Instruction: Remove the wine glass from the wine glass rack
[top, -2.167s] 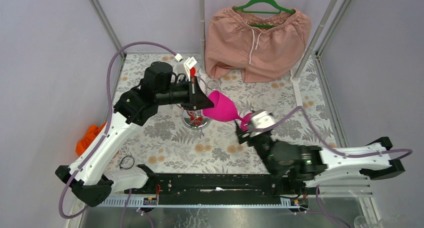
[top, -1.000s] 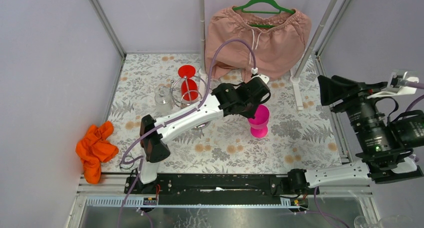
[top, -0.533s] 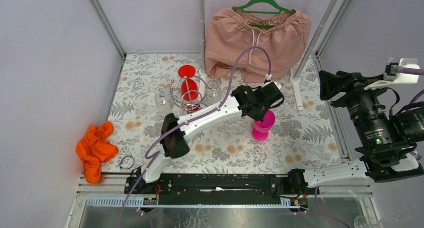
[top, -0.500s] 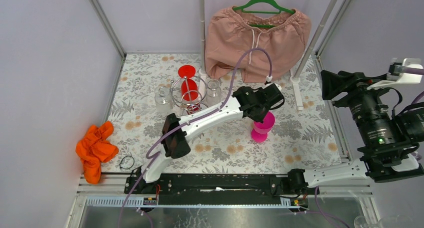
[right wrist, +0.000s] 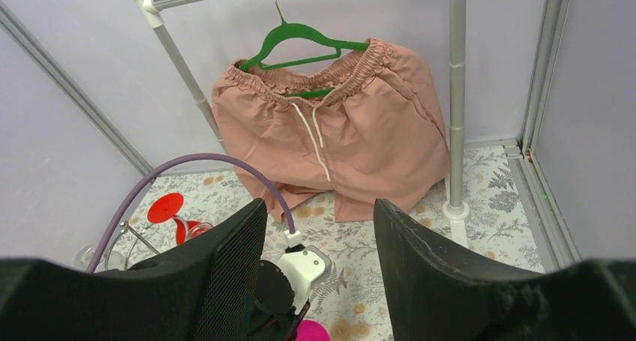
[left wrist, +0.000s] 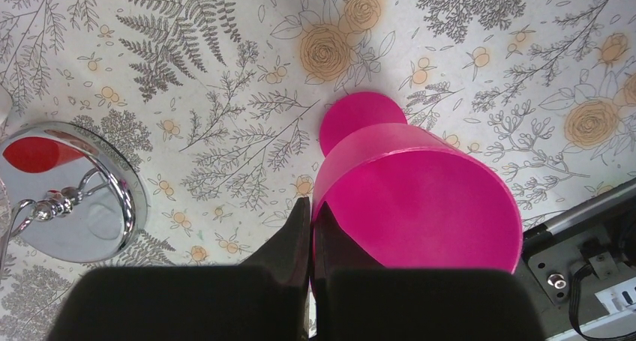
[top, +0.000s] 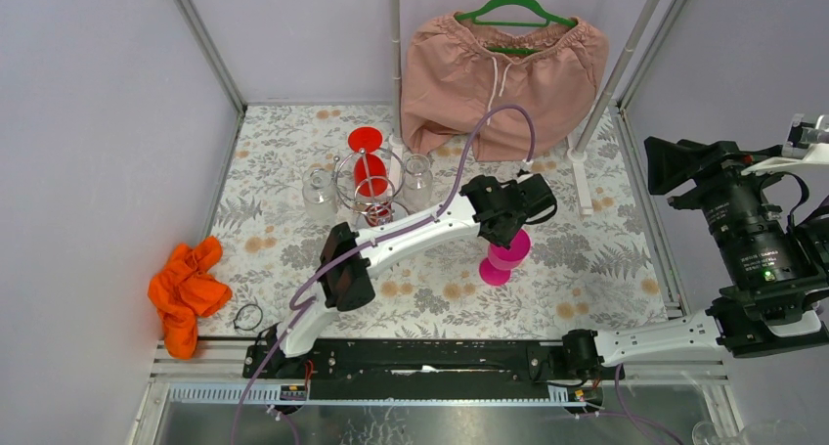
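Between clamped fingers (left wrist: 295,236) of left end effector (left wrist: 310,207), wine glass (left wrist: 420,198) rim, bowl part-hidden; right end effector (right wrist: 319,206) apart.

The left gripper (left wrist: 310,232) is pinched tight on the left wall of the pink wine glass (left wrist: 420,198), one dark finger outside the bowl and one inside. The glass's round foot shows just beyond the bowl, over the floral cloth (left wrist: 487,56). To the left, apart from the glass, the mirror-like round base of the wine glass rack (left wrist: 82,206) stands on the cloth, and part of a black rail (left wrist: 592,251) shows at the near right.
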{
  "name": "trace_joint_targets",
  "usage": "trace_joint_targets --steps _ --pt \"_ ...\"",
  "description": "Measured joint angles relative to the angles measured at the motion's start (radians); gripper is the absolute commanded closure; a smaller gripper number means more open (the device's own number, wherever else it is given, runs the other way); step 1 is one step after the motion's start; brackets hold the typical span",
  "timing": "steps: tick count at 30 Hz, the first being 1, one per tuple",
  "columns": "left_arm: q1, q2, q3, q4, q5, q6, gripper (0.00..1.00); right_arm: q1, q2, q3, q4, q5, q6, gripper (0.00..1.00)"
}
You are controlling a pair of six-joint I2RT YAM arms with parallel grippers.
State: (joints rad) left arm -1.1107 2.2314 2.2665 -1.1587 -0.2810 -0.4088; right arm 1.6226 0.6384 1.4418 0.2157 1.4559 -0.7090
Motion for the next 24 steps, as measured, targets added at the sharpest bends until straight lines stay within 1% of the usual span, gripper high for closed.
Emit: trace_joint_targets --steps 9,11,12,13,14,15,16,19,21,24 --pt "0.000 -0.054 -0.098 0.044 0.033 0.000 1.00 0.000 0.011 0.000 -0.054 0.002 0.034 0.35" --pt "0.000 -0.061 -0.109 0.046 0.039 0.000 1.00 0.000 0.016 0.000 -0.077 0.002 0.050 0.30" --pt "0.000 -0.064 -0.113 0.047 0.040 0.000 1.00 0.000 0.021 0.000 -0.085 0.002 0.058 0.24" --pt "0.000 -0.067 -0.120 0.051 0.043 0.000 0.98 0.000 0.025 0.001 -0.096 0.002 0.068 0.21" --pt "0.000 -0.068 -0.124 0.052 0.045 0.000 0.94 0.000 0.028 0.001 -0.106 0.002 0.076 0.19" --pt "0.000 -0.071 -0.132 0.057 0.046 -0.001 0.85 0.000 0.031 0.001 -0.117 0.002 0.084 0.19" --pt "0.000 -0.075 -0.138 0.061 0.047 0.000 0.80 0.000 0.034 0.001 -0.129 0.002 0.090 0.19" --pt "0.000 -0.093 -0.164 0.067 0.051 -0.005 0.66 0.000 0.038 0.001 -0.157 0.002 0.111 0.20" --pt "0.000 -0.099 -0.170 0.067 0.053 -0.001 0.61 0.000 0.038 0.001 -0.174 0.002 0.126 0.20" --pt "0.000 -0.104 -0.177 0.069 0.055 -0.003 0.58 0.000 0.038 0.001 -0.204 0.001 0.146 0.20"
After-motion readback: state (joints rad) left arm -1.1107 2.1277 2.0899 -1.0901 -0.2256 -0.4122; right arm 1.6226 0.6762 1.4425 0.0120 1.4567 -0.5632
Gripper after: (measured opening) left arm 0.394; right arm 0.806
